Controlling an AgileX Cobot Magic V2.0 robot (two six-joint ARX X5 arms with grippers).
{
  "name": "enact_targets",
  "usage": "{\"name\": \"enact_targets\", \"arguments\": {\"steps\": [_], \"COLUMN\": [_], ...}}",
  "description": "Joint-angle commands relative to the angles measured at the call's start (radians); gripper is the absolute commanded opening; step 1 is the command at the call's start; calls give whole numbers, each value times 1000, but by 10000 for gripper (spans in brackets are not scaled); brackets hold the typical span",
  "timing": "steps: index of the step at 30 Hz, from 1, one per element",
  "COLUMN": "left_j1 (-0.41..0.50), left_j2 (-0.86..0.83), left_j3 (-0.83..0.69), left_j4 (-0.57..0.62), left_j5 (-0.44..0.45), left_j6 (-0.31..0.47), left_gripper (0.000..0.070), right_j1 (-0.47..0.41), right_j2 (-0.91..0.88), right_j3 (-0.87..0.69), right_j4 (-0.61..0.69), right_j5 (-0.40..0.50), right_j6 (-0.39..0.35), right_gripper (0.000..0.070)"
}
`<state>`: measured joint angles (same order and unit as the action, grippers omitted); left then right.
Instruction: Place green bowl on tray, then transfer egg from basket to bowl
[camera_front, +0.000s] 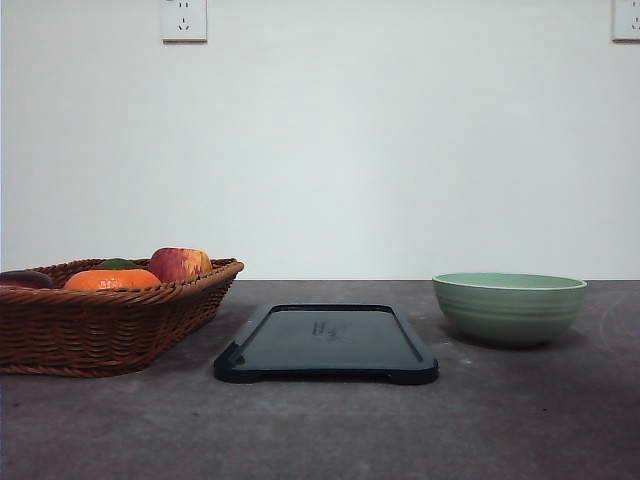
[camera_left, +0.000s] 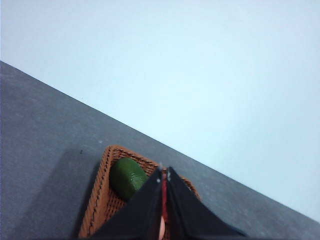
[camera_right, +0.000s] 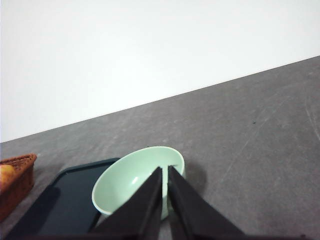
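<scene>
On the dark grey table (camera_front: 320, 430) in the front view, three items stand in a row, apart from one another: a wide brown woven wicker basket (camera_front: 100, 330) at the left, a flat dark navy rectangular plastic tray (camera_front: 325, 345) in the middle, and a pale sage-green ridged ceramic bowl (camera_front: 509, 308) at the right. The tray surface is bare, so the bowl has not yet been placed; both task steps remain. A red-yellow apple (camera_front: 180, 264) and an orange fruit (camera_front: 111, 279) rise above the basket rim; the egg cannot be identified here. In the left wrist view, the left gripper (camera_left: 164, 175) points level toward the basket, still short of it, its fingers drawn together with only a thin slit between them, holding nothing; a dark green fruit (camera_left: 127, 177) lies in the basket corner. In the right wrist view, the right gripper (camera_right: 165, 170) points level from short of the green bowl, beside the tray, its fingers likewise nearly closed and empty. Judged from this layout, the bowl transfer comes first.
</scene>
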<state>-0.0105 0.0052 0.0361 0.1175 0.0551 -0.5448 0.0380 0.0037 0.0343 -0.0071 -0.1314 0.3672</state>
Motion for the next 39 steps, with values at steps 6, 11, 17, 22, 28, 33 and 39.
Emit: {"name": "enact_targets", "arguments": {"steps": [6,11,17,22,28,33,39], "left_j1": [1,1,-3,-4,-11,-39,-88], "left_j2": [33,129,301,463,656,804,959], "left_j3": [110,243,407,536,664,757,875], "left_j4": [-34,-155,-269,-343,-441,-527,-670], "left_j5": [2,2,48,89,129,154,156], "left_j6": [93,135,138,153,207,260,291], "left_gripper": [1,1,1,1,1,0,0], "right_j1": [0,0,1,16,46,70,85], "right_j2": [52,160,337,497,693,853,1025], "right_j3": [111,233,371,483,598,683,787], "right_j4": [3,-73,-171,-244,-289,-318,-398], "right_j5": [-5,-27,-95,-125,-135,-135,-135], "right_j6": [11,-6,-55,-113,-167,-173,-173], "right_gripper": [7,7,7,7,7,7,7]}}
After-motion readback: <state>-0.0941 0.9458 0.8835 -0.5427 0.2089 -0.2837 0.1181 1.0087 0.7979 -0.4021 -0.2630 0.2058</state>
